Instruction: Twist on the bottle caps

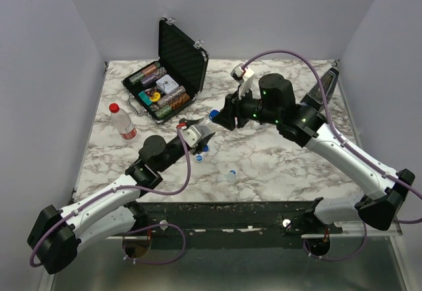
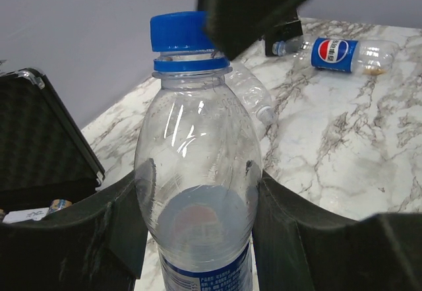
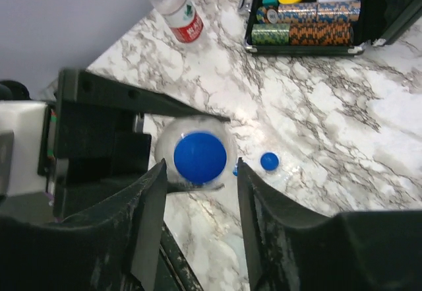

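Marble-patterned table (image 1: 277,165) fills the middle of the top view, and a black case (image 1: 181,53) stands open at its upper left, with rows of poker chips (image 3: 303,32) packed in the tray.

Both arms reach in from the bottom corners and meet just left of the centre. The left gripper (image 2: 198,192) is clamped on the blue-label bottle (image 2: 198,139). Its two dark fingers (image 2: 115,231) press the clear body on either side, just above the label, and hold the bottle upright in the middle of the left wrist view.

The right gripper (image 3: 198,172) reaches in from the right to that bottle's cap. Seen from its own camera, its jaws stand a little apart, narrowly open and only slightly wider than the blue cap (image 3: 200,158) between them, with a thin gap showing on each side. In the left wrist view one dark finger of this gripper covers the cap's right edge, and I cannot tell whether it touches. The cap sits on the bottle's neck, above the blue ring.

A red-capped bottle (image 1: 122,123) with a red-and-white label stands upright near the table's left edge, well apart from the grippers. A Pepsi bottle (image 2: 343,52) lies on its side at the upper right of the left wrist view.

One loose blue cap (image 3: 269,161) lies on the marble just right of the right gripper's fingers in its own view.
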Robot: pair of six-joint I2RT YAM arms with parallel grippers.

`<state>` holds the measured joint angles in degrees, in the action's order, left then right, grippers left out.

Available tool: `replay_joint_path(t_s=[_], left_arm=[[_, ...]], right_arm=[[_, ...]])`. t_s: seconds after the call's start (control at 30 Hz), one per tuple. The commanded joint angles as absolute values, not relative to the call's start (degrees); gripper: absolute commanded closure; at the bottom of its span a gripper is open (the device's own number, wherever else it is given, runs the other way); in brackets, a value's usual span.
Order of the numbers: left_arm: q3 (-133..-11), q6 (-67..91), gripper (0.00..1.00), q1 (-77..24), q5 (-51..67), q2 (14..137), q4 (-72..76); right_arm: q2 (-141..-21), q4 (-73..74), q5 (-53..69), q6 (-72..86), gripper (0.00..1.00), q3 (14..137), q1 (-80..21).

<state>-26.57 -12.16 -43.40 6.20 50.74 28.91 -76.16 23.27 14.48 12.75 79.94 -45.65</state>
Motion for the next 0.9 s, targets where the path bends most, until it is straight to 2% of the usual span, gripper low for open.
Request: replay_joint_path(t_s=[0.0,0.1,0.17,0.4,0.67,0.87], left_arm=[[-31.1,-7.7,1.00,-42.7,4.5,51.4,27.0],[-33.1,-4.8,1.00,-42.6,7.4,52.6,24.2],[-34.4,-2.9,1.00,-42.5,10.7,53.6,22.9],[-38.1,7.4,1.00,-41.0,26.3,57.6,22.1],[-37.0,12.0,1.00,-40.5,38.7,58.4,30.7],[-35.2,13.1,1.00,-40.5,44.6,57.9,37.2]], right_arm=[[-72.0,28.9,15.8,8.8,0.38,82.3,-45.1],[-69.1,30.1,22.4,5.5,0.26,83.4,-42.7],[-67.7,31.1,27.8,2.9,0.23,83.7,-39.8],[-65.0,27.0,55.1,-2.6,0.27,77.9,-26.1],[-63.5,23.0,63.1,-11.6,0.27,73.1,-25.4],[-64.7,19.4,70.3,-12.9,0.30,71.5,-25.4]])
